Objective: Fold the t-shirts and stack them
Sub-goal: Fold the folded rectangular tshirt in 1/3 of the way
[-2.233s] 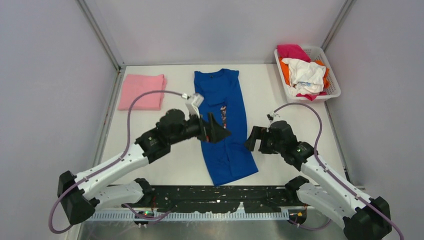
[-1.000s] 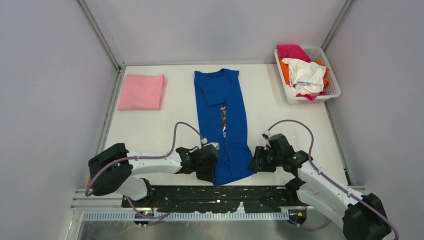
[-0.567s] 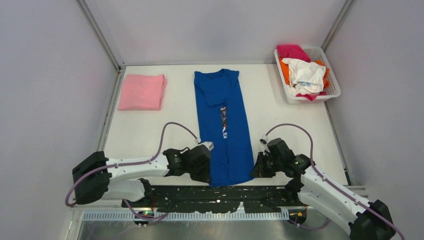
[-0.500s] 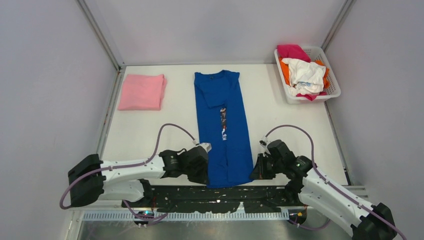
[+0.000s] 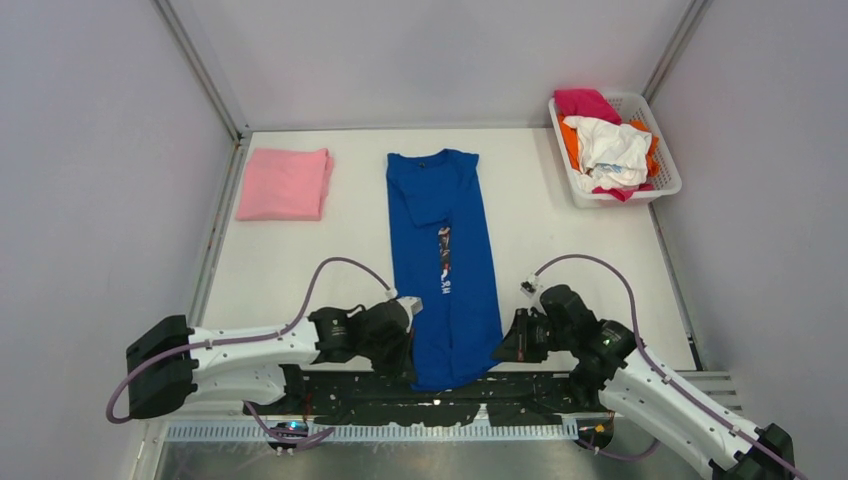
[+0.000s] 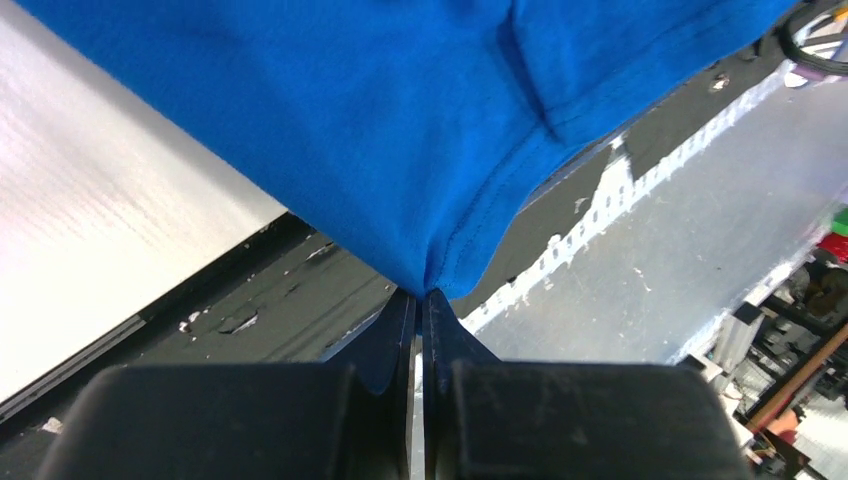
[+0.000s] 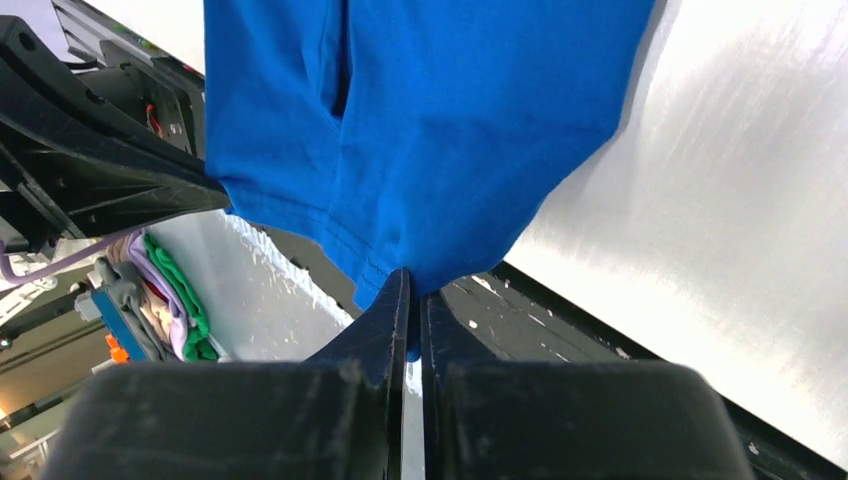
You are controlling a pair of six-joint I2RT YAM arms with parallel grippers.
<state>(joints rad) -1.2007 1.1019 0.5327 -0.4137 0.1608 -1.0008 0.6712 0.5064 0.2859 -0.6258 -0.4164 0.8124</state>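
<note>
The top camera looks down from high above the table's (image 5: pixel 560 230) near edge and sees it all. The wrist cameras sit very close behind the left gripper (image 6: pixel 418 293) and the right gripper (image 7: pixel 411 274), looking along that edge. All three share the blue shirt's (image 5: pixel 445 285) bottom hem.

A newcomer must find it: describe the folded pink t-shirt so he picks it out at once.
Start at the white table, far left corner. There lies the pink t-shirt, apart from the long blue t-shirt in the middle. It alone is folded into a neat square; those in the basket are crumpled.
</note>
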